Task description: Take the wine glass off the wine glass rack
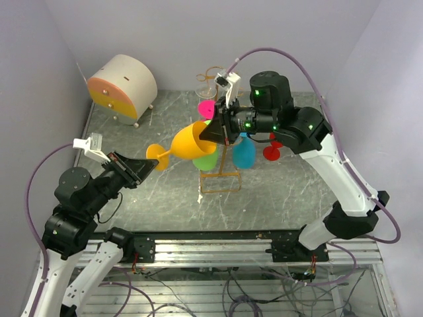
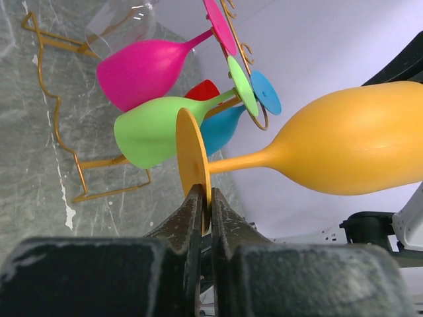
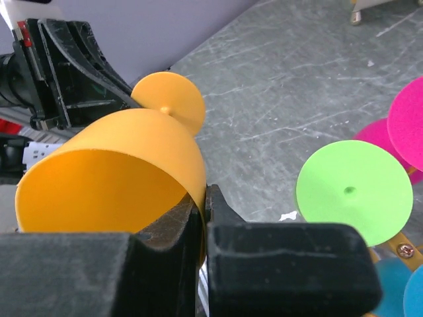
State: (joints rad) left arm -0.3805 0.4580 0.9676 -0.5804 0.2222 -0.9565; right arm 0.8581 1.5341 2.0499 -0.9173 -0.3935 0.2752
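Wine glass, orange, lies sideways, clear of the wine glass rack; left claw pinches its foot. Right claw pinches its bowl rim.

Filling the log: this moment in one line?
orange glass: off rack, held sideways | left gripper: shut on foot | right gripper: shut on rim

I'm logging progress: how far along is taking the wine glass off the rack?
Done: the orange wine glass looks clear of the wine glass rack, sideways in the air. In hand: the left pincer is shut on its foot, the right pincer on its bowl rim. Left, probably: one pincer releases and the glass is set down.
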